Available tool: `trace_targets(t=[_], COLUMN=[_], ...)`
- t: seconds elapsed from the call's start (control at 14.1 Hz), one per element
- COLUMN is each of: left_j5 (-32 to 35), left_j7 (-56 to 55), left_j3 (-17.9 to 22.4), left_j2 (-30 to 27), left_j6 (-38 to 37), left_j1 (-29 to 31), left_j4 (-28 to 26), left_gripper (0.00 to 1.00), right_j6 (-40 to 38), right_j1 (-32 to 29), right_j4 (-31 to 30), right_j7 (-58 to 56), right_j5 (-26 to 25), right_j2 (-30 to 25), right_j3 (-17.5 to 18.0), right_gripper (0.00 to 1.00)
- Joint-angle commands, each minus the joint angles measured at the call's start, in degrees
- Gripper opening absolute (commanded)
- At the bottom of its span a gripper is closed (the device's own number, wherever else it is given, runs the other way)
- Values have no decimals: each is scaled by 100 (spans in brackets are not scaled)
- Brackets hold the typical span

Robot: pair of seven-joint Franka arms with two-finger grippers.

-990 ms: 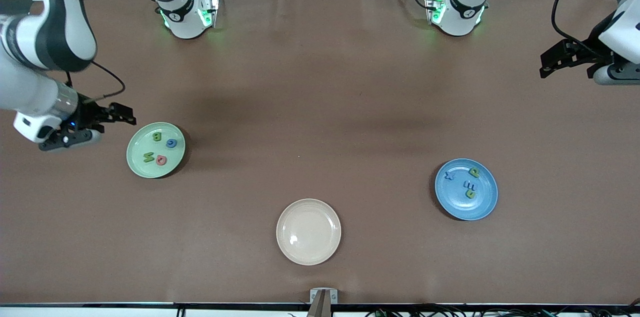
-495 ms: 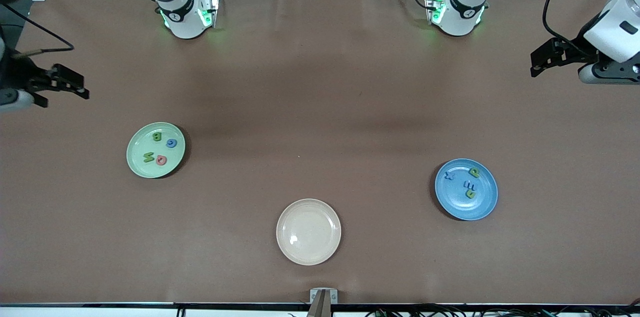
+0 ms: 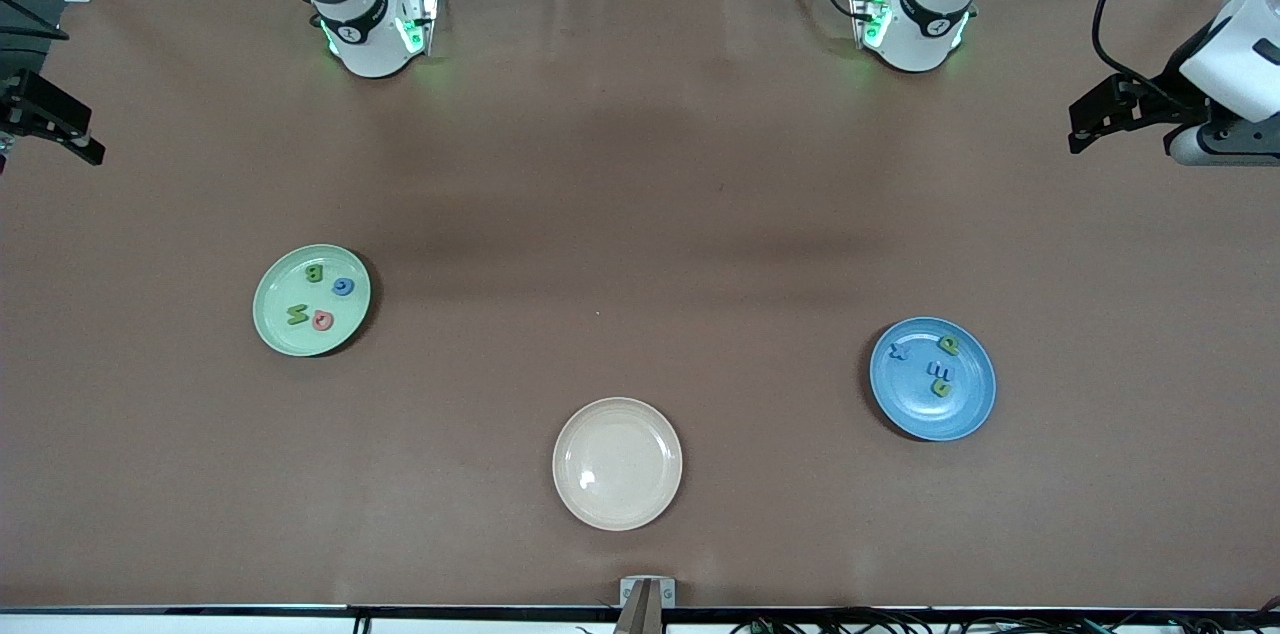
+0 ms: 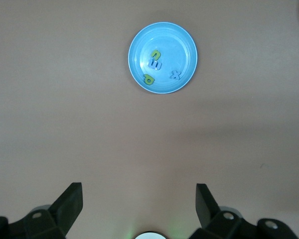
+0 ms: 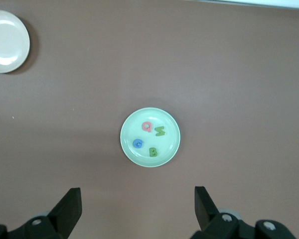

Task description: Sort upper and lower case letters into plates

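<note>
Both claws wide; letters (image 3: 318, 296) in plates (image 3: 290, 334).

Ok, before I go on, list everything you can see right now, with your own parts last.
green plate: one, light green, toward the right arm's end of the table.
letters in the green plate: four; green B, blue one, green one, pink one.
blue plate: one, medium blue, toward the left arm's end.
letters in the blue plate: four; blue X, green one, blue one, green one.
cream plate: one, cream-beige, nothing in it, nearest the front camera.
table: one, brown.
left claw: black, open, holding nothing, up over the table's edge at its own end.
right claw: black, open, holding nothing, up over the table's edge at its own end.
</note>
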Motion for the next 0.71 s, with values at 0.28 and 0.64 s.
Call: trace_targets(t=[0.28, 0.64], left_j5=[-95, -87], left_j7=[106, 88], left_j3=[-8, -8], left_j2=[-97, -53], left_j6=[11, 11], left_j1=[65, 47], left_j4=[92, 295], left_gripper=[100, 100], right_j6=[11, 11], right_j1=[-47, -12], right_j4=[288, 279], right_j7=[1264, 1264], right_j5=[-102, -102], right_j2=[163, 198], right_j3=[48, 39], right_gripper=[100, 100])
